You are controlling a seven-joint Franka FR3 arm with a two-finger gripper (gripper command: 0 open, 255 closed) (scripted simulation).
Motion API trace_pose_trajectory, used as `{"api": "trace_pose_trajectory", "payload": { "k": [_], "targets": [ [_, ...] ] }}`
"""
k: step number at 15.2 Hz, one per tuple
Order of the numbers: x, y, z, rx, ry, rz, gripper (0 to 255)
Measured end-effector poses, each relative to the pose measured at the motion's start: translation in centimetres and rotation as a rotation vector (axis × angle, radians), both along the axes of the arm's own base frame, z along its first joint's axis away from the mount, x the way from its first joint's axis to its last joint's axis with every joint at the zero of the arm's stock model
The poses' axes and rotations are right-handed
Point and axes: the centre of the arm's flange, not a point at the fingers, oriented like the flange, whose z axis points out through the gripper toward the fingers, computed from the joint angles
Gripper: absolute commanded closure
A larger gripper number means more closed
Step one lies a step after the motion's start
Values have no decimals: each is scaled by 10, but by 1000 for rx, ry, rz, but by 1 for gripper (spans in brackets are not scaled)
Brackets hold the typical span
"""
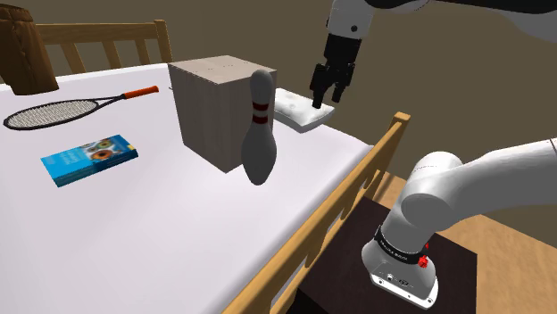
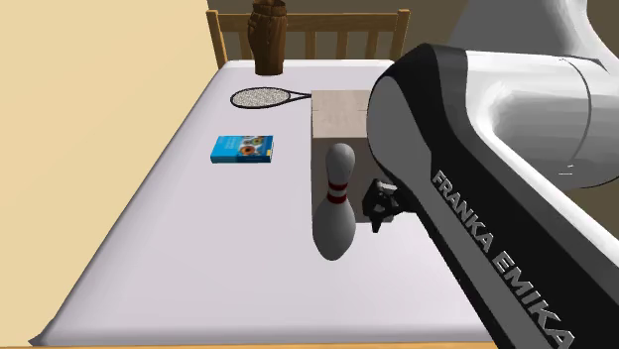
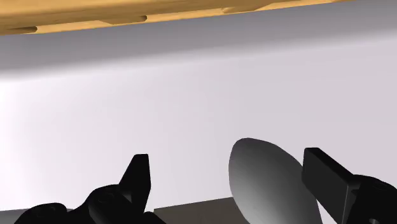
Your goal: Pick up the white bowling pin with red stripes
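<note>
Two black fingers point(image 3: 139, 177) of the tool point(image 3: 228, 159) stood well apart in the wrist view, open and holding nothing. A rounded grey end of the bowling pin point(image 3: 267, 184) showed between them, nearer one finger and touching neither. In the shoulder view the tool point(image 1: 328, 85) hung pointing down over a white pillow point(image 1: 299, 109) at the bed's edge, apart from the pin.

The bowling pin point(image 1: 258, 134) stood on its base on the white bed point(image 1: 161, 232). Its long axis ran close to vertical, with the narrow head up, two red stripes around the neck and the wide belly low. It was just beside a pale, wood-grained box point(image 1: 214, 103), at the box's corner nearest the tool. The box was closed on every face that showed, so I could not tell what it held.

From the second exterior view the tool point(image 2: 382, 208) was just to the right of the pin point(image 2: 335, 203), partly hidden by the big arm point(image 2: 496, 169), which bore the words "FRANKA EMIKA" in white letters.

Farther off lay a blue book point(image 1: 89, 159) with a picture on its cover; its writing was too small to read. Beyond it was a racket point(image 1: 67, 109) with a dark frame and an orange grip. A brown carved vessel point(image 2: 270, 40) stood by the wooden headboard point(image 2: 337, 35), and I could not tell its contents. Beside the wooden side rail point(image 1: 348, 205), the arm's base sat on a dark stand point(image 1: 357, 268).
</note>
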Motion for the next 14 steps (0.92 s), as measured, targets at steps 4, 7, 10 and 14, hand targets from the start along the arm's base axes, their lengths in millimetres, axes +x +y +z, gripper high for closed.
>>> {"api": "trace_pose_trajectory", "payload": {
  "k": [4, 7, 10, 14],
  "targets": [
    [24, 9, 8, 31, 2, -1, 0],
    [55, 20, 22, 75, 5, -1, 0],
    [86, 32, 35, 120, 9, -3, 0],
    [126, 46, 56, 181, 14, -4, 0]
  ]
}}
